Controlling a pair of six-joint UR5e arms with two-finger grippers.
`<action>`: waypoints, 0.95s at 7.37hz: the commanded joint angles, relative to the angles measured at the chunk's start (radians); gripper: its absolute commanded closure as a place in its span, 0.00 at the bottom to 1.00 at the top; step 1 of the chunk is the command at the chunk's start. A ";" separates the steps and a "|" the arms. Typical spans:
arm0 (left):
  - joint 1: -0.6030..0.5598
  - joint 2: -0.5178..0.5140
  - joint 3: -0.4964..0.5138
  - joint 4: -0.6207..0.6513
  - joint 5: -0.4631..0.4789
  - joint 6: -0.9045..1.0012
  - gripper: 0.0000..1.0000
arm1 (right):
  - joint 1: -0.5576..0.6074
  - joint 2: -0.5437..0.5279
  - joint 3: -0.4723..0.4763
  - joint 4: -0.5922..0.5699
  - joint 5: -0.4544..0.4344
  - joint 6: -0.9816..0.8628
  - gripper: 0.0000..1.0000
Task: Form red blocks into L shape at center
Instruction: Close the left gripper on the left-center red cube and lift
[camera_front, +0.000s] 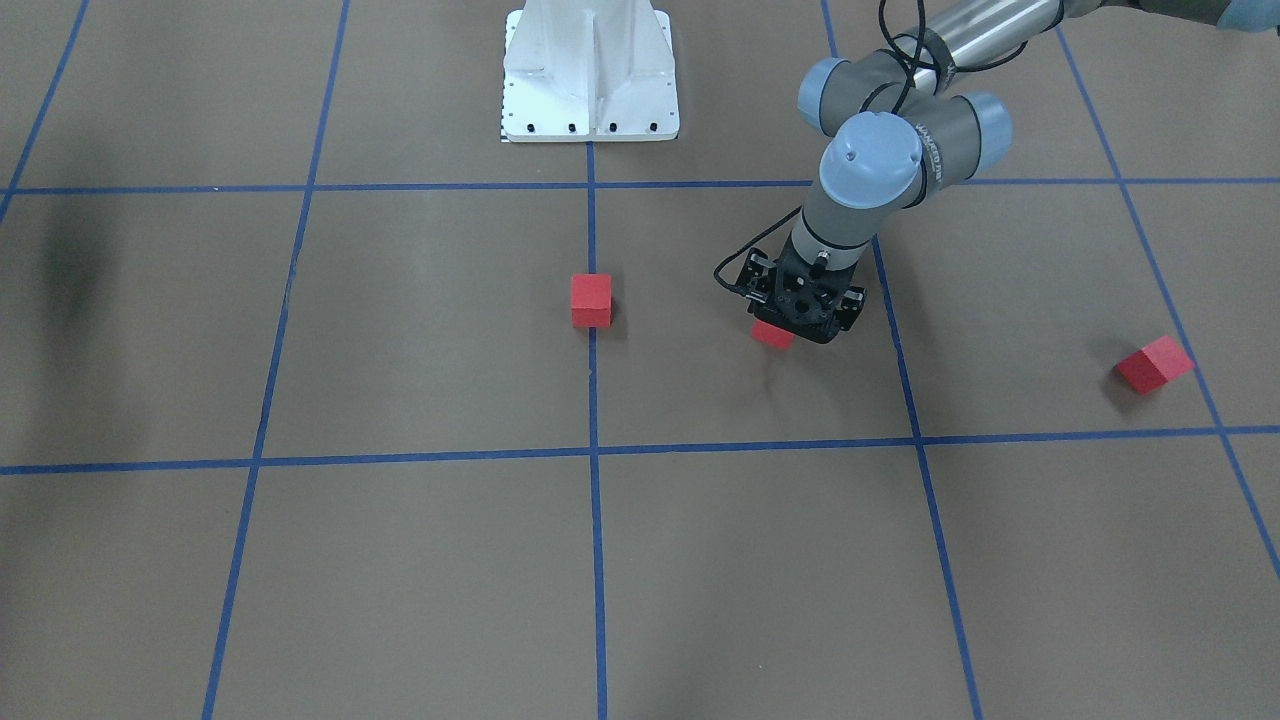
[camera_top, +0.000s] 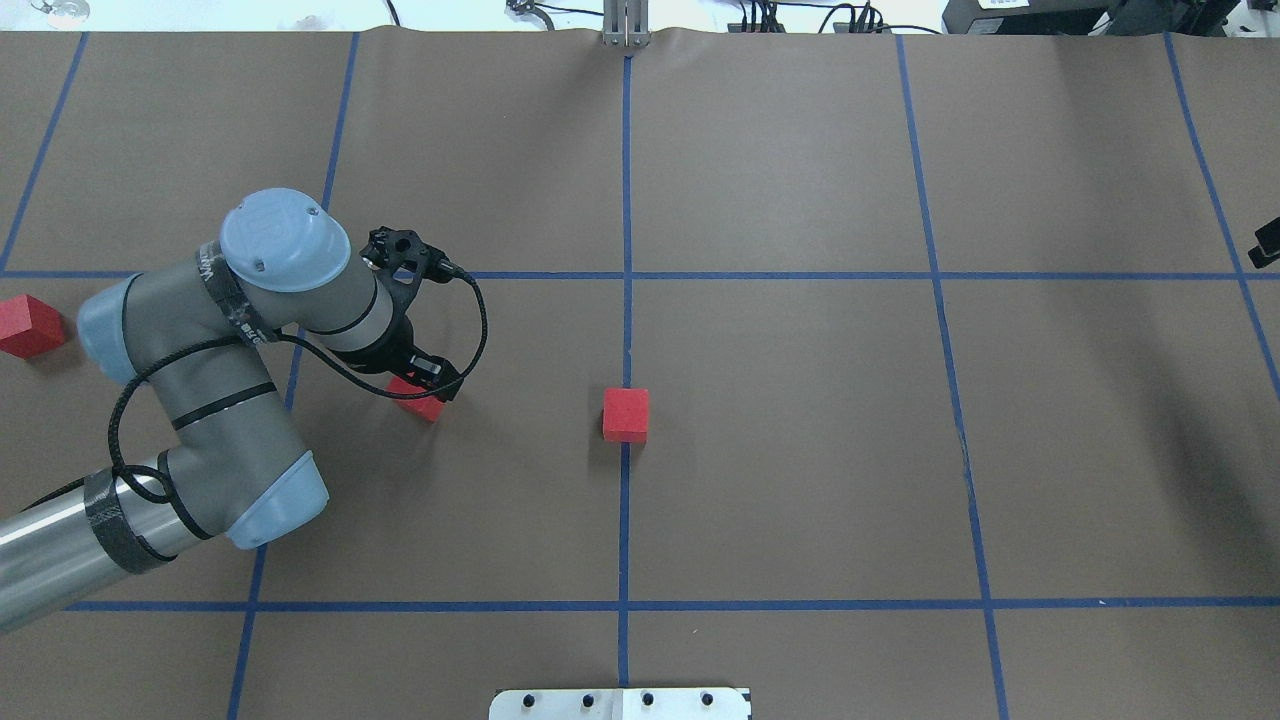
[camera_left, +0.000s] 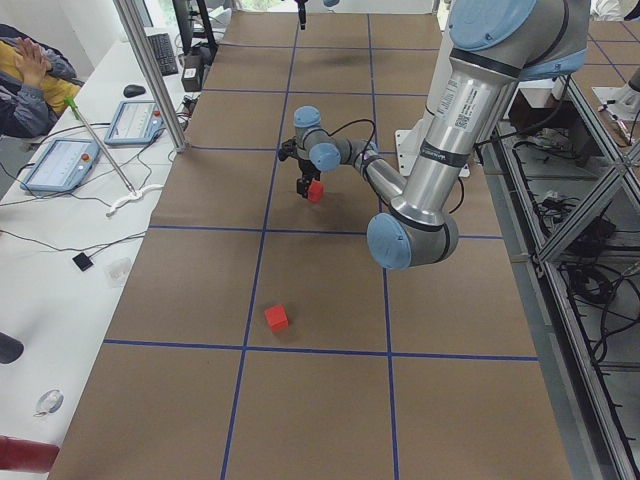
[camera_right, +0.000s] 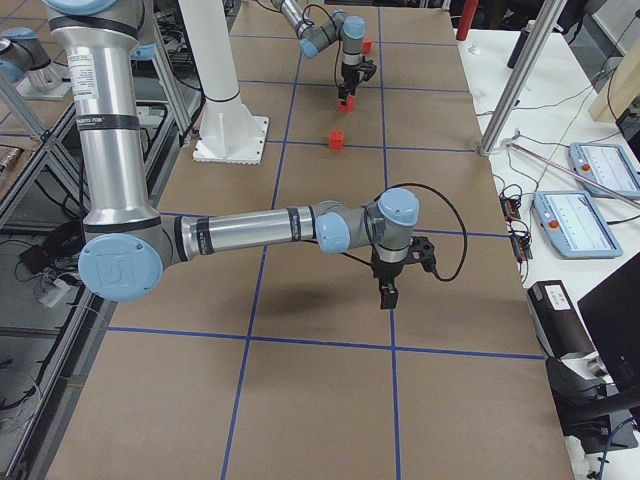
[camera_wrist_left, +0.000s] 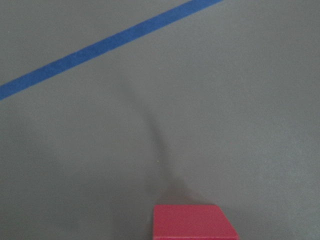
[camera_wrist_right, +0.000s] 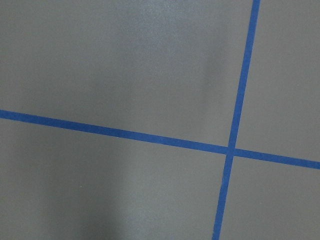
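Observation:
One red block (camera_front: 591, 300) (camera_top: 626, 415) sits on the centre grid line. A second red block (camera_front: 772, 334) (camera_top: 420, 400) is at the tip of my left gripper (camera_front: 795, 322) (camera_top: 412, 385), which is still wide open around it just above the table. It fills the bottom edge of the left wrist view (camera_wrist_left: 195, 223). The third red block (camera_front: 1155, 364) (camera_top: 30, 326) lies far out on my left side. My right gripper (camera_right: 384, 296) hangs over bare table far to the right, away from every block. I cannot tell if it is open or shut.
The white robot base (camera_front: 590, 70) (camera_top: 620, 703) stands at the table's near edge. Blue tape lines (camera_wrist_right: 231, 148) form a grid on the brown table. An operators' desk with tablets (camera_left: 60, 160) and a metal post (camera_right: 510, 80) run along the far side.

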 joint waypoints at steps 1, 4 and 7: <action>0.001 0.000 0.000 0.000 -0.001 0.000 0.30 | 0.000 0.001 -0.001 0.000 0.000 0.000 0.00; 0.001 -0.005 0.000 0.002 -0.001 0.000 0.32 | 0.000 0.001 -0.001 0.000 0.000 0.000 0.00; 0.001 -0.006 -0.001 0.002 -0.003 -0.021 0.47 | 0.000 0.004 -0.003 0.000 0.000 0.000 0.00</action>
